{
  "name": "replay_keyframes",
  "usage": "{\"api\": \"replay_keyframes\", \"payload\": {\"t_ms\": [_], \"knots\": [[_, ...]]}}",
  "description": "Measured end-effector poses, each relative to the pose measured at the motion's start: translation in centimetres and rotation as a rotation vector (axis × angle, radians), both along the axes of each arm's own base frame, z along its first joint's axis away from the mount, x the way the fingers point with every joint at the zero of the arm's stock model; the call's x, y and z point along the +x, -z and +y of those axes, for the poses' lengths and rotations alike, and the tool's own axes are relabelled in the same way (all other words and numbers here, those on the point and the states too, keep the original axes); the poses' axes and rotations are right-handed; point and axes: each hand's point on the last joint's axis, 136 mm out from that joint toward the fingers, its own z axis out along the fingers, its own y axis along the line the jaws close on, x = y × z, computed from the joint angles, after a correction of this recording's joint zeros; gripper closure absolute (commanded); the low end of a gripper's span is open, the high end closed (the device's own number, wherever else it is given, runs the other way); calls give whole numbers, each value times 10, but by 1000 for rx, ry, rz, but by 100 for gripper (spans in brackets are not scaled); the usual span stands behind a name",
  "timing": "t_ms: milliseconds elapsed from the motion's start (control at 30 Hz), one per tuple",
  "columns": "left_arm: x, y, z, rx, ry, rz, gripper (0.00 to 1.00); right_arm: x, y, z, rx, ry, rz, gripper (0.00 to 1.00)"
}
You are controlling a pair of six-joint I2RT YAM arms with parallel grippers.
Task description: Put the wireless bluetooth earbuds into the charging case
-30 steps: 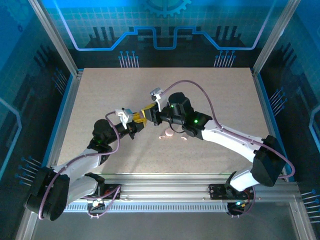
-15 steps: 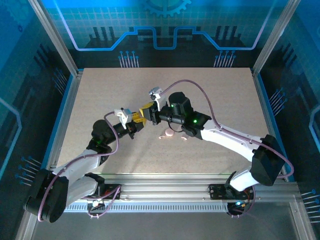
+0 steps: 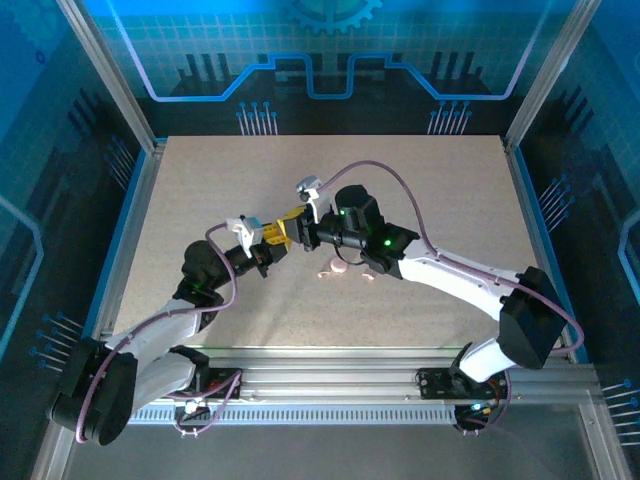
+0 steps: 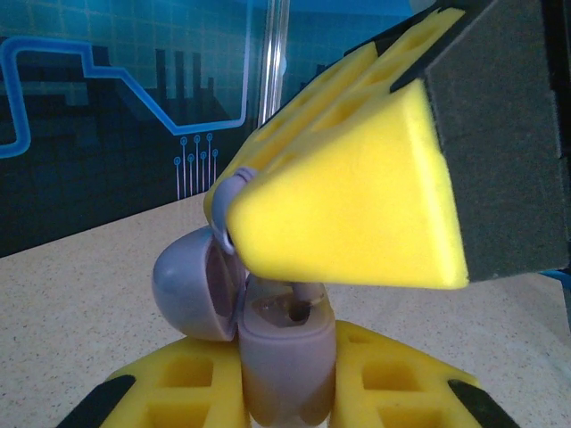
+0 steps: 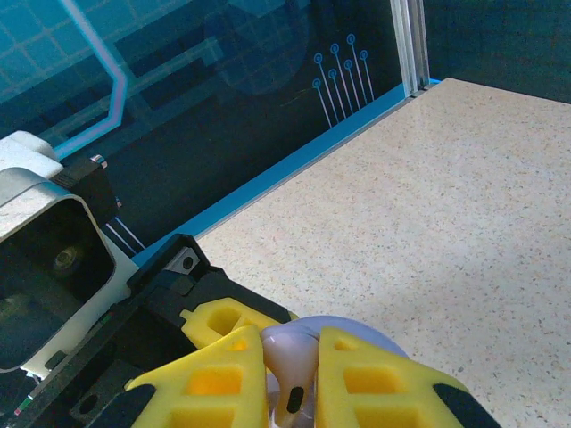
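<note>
Pinching lilac bud (image 5: 293, 374), R hand (image 5: 287, 343); L cam shows case (image 4: 285, 366) lid (image 4: 183, 281) open.

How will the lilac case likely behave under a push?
Likely slippery: the case looks smooth and rounded. Probably light, being small plastic. Its open lid hangs off one side, so it may tip or snap shut.

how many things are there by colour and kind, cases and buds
lilac case: 1
lilac earbud: 1
pale pink round case: 1
pale pink small pieces, likely buds but too small to be sure: 2
total: 5
</note>
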Motion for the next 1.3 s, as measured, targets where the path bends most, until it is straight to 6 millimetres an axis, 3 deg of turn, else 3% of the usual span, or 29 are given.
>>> {"api": "replay_keyframes", "payload": {"t_ms": [933, 1300], "knots": [[0, 1, 0, -11, 2, 19, 88, -6, 12, -6, -23, -10, 5, 84], [0, -9, 0, -41, 6, -7, 88, -7, -3, -9, 17, -18, -25, 84]]}}
